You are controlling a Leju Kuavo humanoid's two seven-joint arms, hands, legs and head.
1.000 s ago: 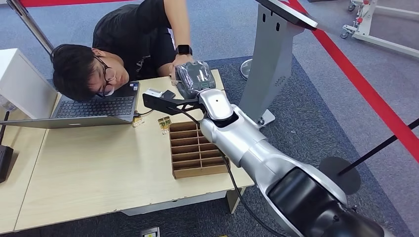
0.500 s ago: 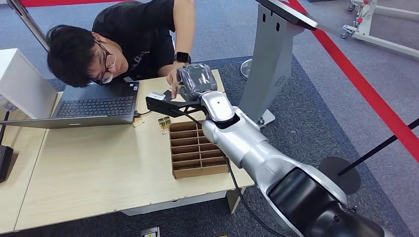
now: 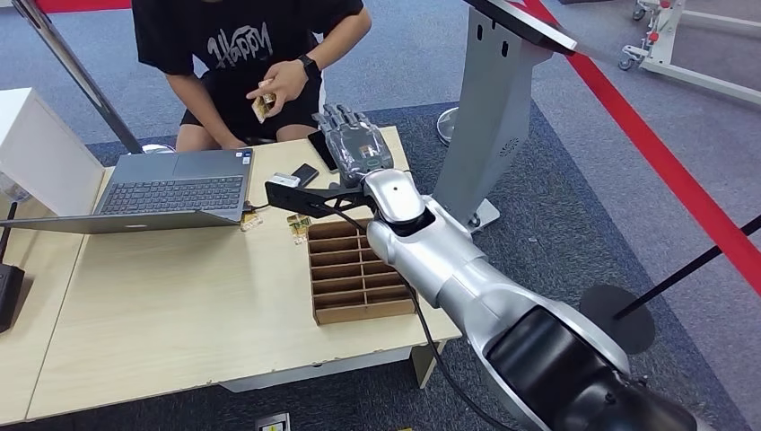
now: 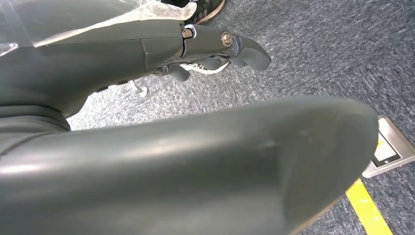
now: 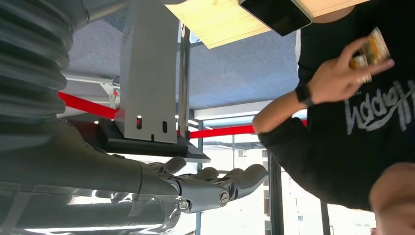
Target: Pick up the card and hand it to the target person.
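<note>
Right hand [image 3: 357,142] now lies flat with fingers spread and nothing in it; half a second ago it was bunched beside the person's hand [image 3: 280,85]. That hand has drawn back beyond the fingertips holding the card [image 3: 264,105], so the handover looks done.

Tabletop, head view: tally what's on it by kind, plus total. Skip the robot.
Laptop: 1
Wooden divider box: 1
Dark phones near the far edge: 2
Small cards beside the box: 1 cluster, count unclear
Black device at the left edge: 1
Total: 6 entries
</note>
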